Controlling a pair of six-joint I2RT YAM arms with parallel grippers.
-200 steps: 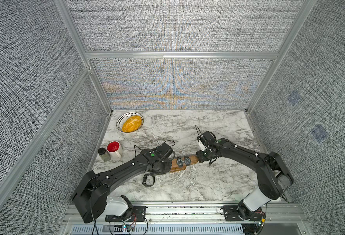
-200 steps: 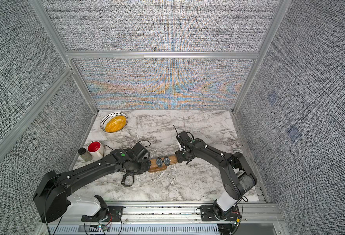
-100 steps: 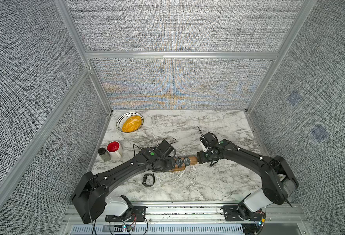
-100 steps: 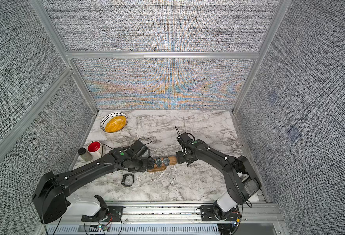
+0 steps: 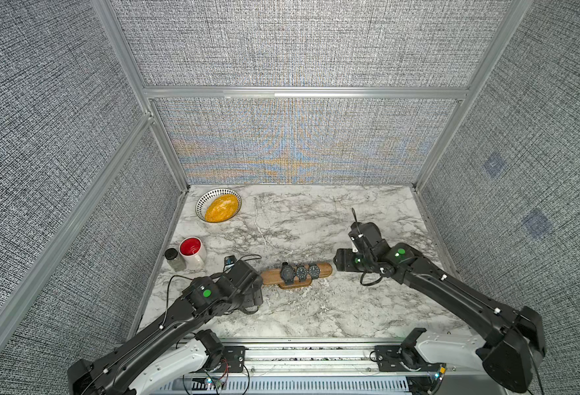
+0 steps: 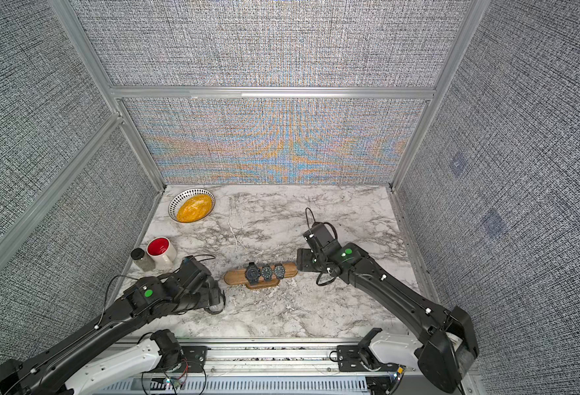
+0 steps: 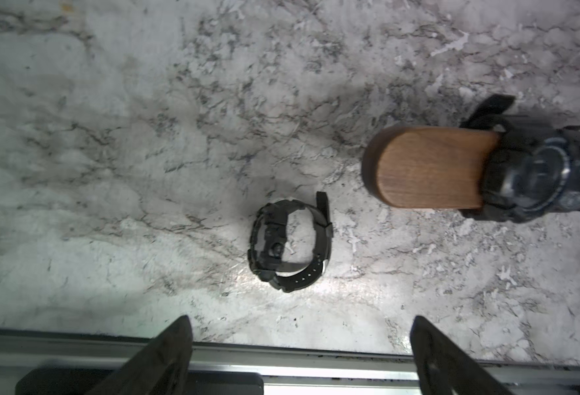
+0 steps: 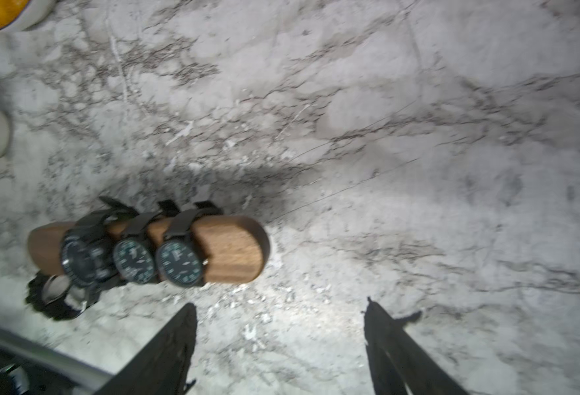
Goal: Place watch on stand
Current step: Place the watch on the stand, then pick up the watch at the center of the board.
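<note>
Watch (image 7: 290,244) lies loose just ahead of L pincer (image 7: 300,318), jaws standing wide apart.

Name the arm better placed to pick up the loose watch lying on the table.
Left, most likely. The left pincer, open and empty, points straight at the loose watch close by. The right pincer, also open, sits off the stand's far end, away from it.

No word, brand or number is legible anywhere. The watches (image 8: 133,261) on the stand (image 8: 233,253), just beside the right gripper (image 8: 280,304), show pale dial marks, too blurred to read.
</note>
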